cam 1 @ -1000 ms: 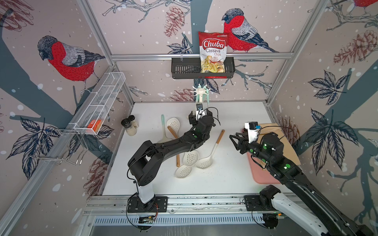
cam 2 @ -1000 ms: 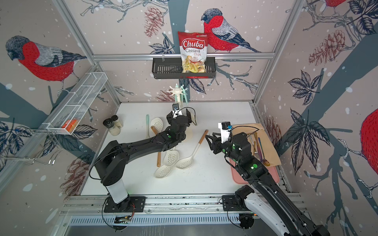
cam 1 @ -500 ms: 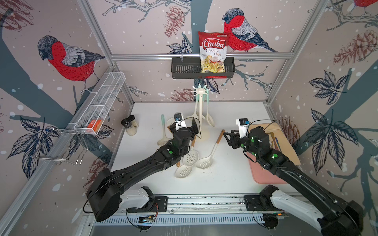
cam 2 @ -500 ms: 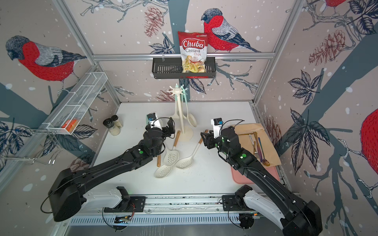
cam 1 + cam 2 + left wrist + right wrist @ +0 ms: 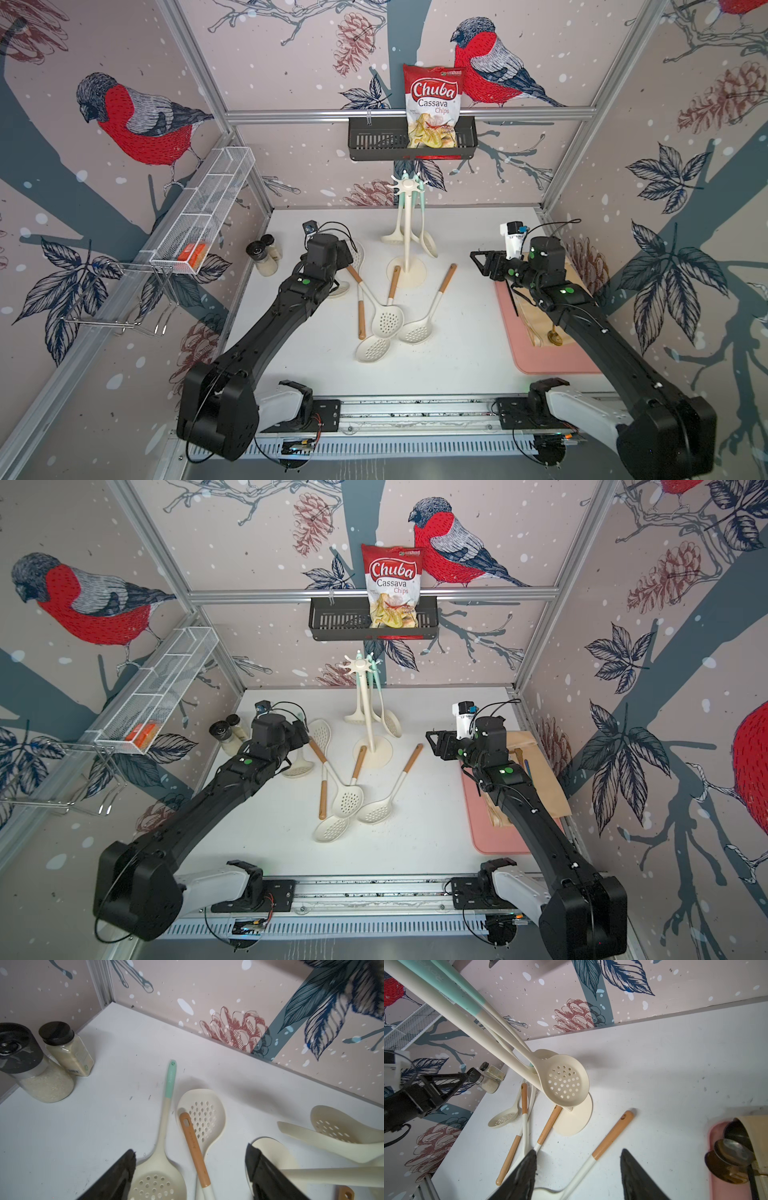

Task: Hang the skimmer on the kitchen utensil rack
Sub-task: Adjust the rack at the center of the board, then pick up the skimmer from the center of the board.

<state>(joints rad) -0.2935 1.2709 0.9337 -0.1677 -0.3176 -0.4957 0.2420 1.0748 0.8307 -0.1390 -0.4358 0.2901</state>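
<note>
Your kitchen utensil rack [image 5: 407,245] stands upright at the back middle of the worktop [image 5: 465,340], pole vertical, star of hooks on top; hanging skimmers [image 5: 429,247] dangle from it, mint handles up, bowls down near its round base; loose skimmers [image 5: 388,322] lie flat just in front of that base, three with wooden handle ends toward the rack and perforated bowls toward the front edge; a mint-handled skimmer [image 5: 166,1109] lies beneath your left pincer [image 5: 190,1169], handle pointing at the back wall; that pincer's jaws stand wide apart, gripping nothing; your right pincer [image 5: 577,1176] hovers right of the rack, jaws apart and empty; the rightmost skimmer [image 5: 611,1136] lies diagonally, handle back-right.
</note>
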